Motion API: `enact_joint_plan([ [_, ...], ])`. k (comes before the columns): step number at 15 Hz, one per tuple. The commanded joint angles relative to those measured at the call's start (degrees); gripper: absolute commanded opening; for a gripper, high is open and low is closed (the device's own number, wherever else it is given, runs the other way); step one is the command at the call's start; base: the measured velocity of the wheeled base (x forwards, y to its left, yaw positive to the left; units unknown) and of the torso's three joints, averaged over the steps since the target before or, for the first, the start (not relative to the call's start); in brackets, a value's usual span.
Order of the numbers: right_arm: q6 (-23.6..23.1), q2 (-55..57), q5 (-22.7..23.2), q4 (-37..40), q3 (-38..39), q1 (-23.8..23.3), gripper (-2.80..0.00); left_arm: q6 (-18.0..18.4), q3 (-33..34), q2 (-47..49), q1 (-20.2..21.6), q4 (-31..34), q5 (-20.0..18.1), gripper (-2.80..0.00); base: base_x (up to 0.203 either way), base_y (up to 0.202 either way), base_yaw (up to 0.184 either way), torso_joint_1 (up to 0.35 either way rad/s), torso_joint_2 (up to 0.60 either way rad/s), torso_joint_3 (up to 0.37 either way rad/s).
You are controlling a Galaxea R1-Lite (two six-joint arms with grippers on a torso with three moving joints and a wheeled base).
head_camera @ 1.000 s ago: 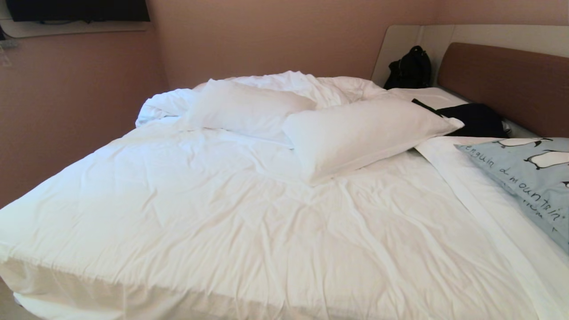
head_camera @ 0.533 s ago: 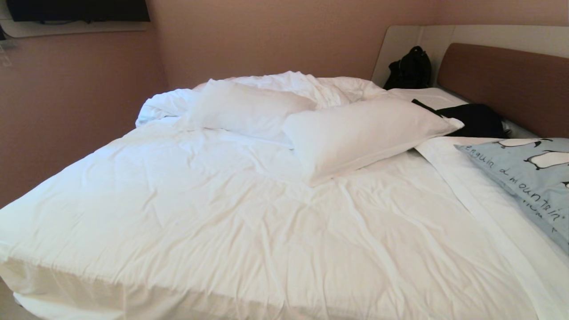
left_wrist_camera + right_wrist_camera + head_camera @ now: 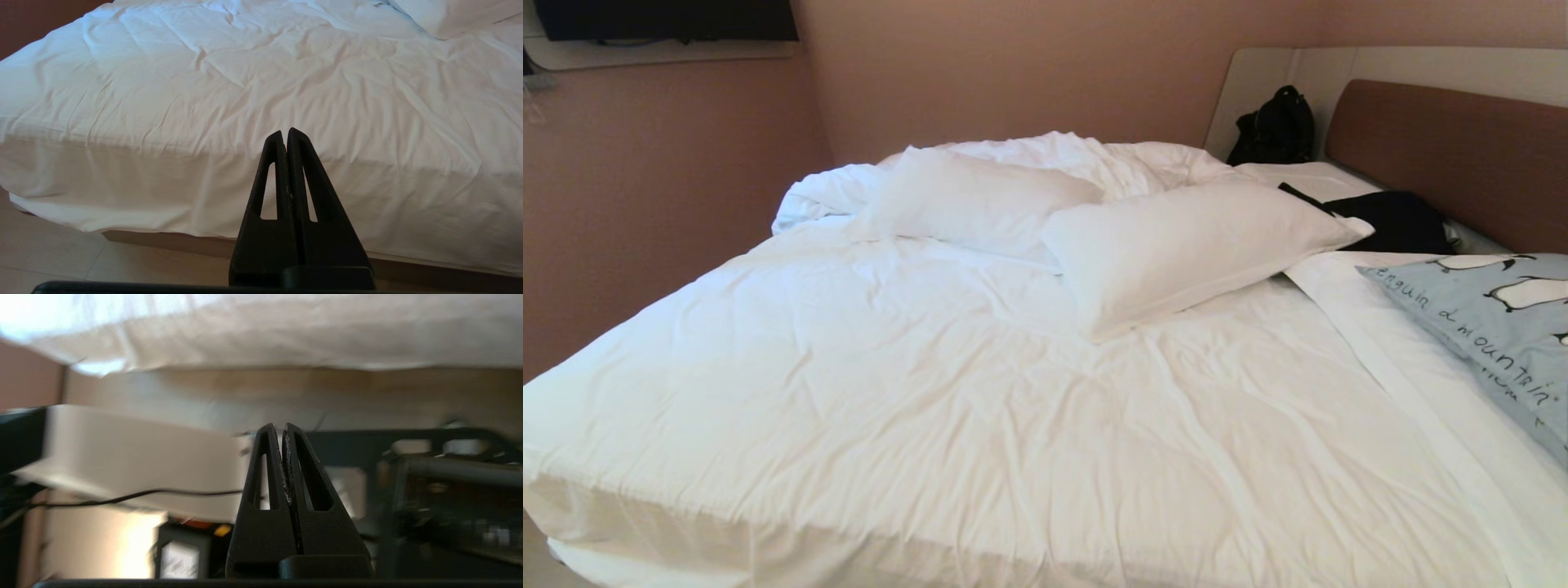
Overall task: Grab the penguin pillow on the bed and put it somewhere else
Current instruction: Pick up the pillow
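Note:
The penguin pillow (image 3: 1494, 335), pale blue-grey with penguins and dark lettering, lies at the right edge of the bed (image 3: 947, 425), partly cut off by the head view's border. Neither arm shows in the head view. My left gripper (image 3: 284, 132) is shut and empty, held low before the bed's near edge (image 3: 163, 147). My right gripper (image 3: 282, 428) is shut too, with nothing in it, down beside the bed's side below the hanging sheet (image 3: 286, 330); the penguin pillow is out of both wrist views.
Two plain white pillows (image 3: 1176, 245) (image 3: 972, 200) lie across the middle of the bed, with a bunched duvet behind. A dark garment (image 3: 1401, 220) and a black bag (image 3: 1274, 126) sit near the brown headboard (image 3: 1454, 155). The robot's own white and dark base parts (image 3: 122, 457) surround the right gripper.
The head view has stayed almost the same: the bed, the pillows and the penguin pillow have not moved. No arm has come into that view.

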Motion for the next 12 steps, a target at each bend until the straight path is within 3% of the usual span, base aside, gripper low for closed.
enact_joint_plan([
  [1,-0.02,-4.06,-9.25,-16.95,1.31,0.41,-2.8,-0.01,0.0,-0.02,0.0,-0.01,0.05,-2.8,0.0,0.0,0.0,0.0,0.0,0.0],
  [3,-0.12,-5.24,-9.18,-17.02,0.56,1.71,-2.8,-0.01,0.0,-0.02,0.0,-0.01,0.05,-2.8,0.0,0.0,0.0,0.0,0.0,0.0],
  [6,0.1,-7.49,-9.54,-16.99,-1.04,7.86,-2.8,-0.01,0.0,-0.02,0.0,-0.01,-0.01,-2.8,0.0,0.0,0.0,0.0,0.0,0.0],
  [9,0.23,-12.81,-11.14,-22.06,1.89,7.44,-2.8,-0.01,0.0,-0.02,0.0,-0.01,0.05,-2.8,0.0,0.0,0.0,0.0,0.0,0.0],
  [12,-0.35,-16.22,-24.44,-35.55,9.57,6.93,-2.8,-0.01,0.0,-0.02,0.0,-0.01,-0.03,-2.8,0.0,0.0,0.0,0.0,0.0,0.0],
])
